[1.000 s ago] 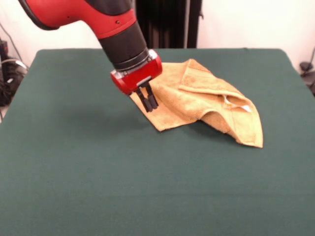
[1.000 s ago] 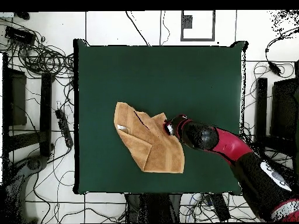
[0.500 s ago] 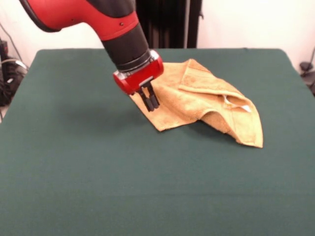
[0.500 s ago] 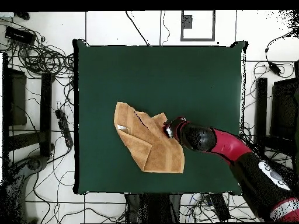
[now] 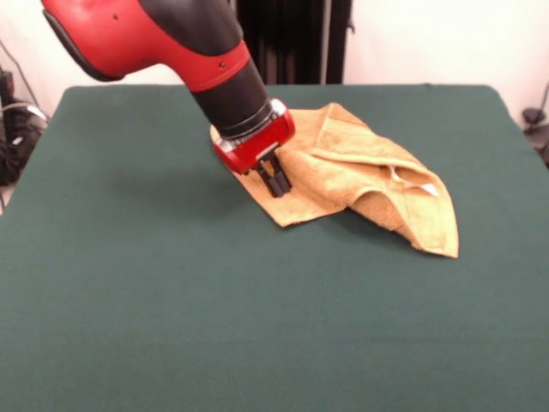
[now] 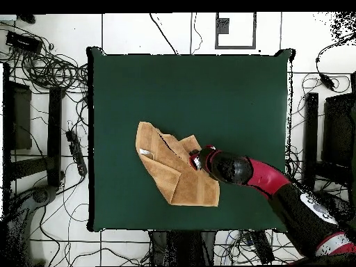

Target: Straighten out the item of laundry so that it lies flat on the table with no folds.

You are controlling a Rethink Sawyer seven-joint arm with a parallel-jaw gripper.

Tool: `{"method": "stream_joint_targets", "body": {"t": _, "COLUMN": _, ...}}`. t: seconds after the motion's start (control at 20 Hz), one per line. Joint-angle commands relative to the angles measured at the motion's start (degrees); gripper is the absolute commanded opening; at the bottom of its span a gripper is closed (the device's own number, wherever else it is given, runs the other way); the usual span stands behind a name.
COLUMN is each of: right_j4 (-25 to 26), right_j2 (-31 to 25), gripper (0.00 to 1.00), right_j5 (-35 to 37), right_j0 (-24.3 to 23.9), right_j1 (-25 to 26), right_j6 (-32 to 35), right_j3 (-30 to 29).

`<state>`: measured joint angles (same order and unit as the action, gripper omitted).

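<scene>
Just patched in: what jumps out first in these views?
The red and black arm slants down from the front view's upper left, its gripper shut and low over the towel's left part, near the corner pointing toward the camera. The orange-tan towel is crumpled and folded over itself a little right of the table's middle, a white tag showing at its right. All around lies the dark green table.

There is 1 towel [image 5: 360,184] with 1 white tag [image 5: 422,188], 1 table [image 5: 171,309] and 1 arm [image 5: 163,43].
</scene>
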<state>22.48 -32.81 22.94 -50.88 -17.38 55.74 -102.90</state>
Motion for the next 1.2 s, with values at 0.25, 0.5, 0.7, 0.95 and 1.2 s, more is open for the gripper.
{"method": "stream_joint_targets", "body": {"t": 0.25, "right_j4": 7.31, "right_j2": -2.02, "gripper": 0.00, "right_j5": -1.73, "right_j0": 1.60, "right_j1": 8.17, "right_j6": -2.06, "right_j3": 4.59}}
{"method": "stream_joint_targets", "body": {"t": 0.5, "right_j4": 9.06, "right_j2": -1.54, "gripper": 0.00, "right_j5": -5.31, "right_j0": 2.61, "right_j1": 7.73, "right_j6": 0.22, "right_j3": 6.29}}
{"method": "stream_joint_targets", "body": {"t": 0.7, "right_j4": 11.32, "right_j2": -1.74, "gripper": 0.00, "right_j5": -9.74, "right_j0": 3.45, "right_j1": 10.99, "right_j6": 0.36, "right_j3": 11.64}}
{"method": "stream_joint_targets", "body": {"t": 0.95, "right_j4": 13.45, "right_j2": -2.49, "gripper": 0.00, "right_j5": -11.91, "right_j0": 3.33, "right_j1": 11.55, "right_j6": 0.81, "right_j3": 14.42}}
{"method": "stream_joint_targets", "body": {"t": 1.2, "right_j4": 14.36, "right_j2": -3.60, "gripper": 0.00, "right_j5": -10.32, "right_j0": 2.03, "right_j1": 14.34, "right_j6": -1.41, "right_j3": 16.69}}
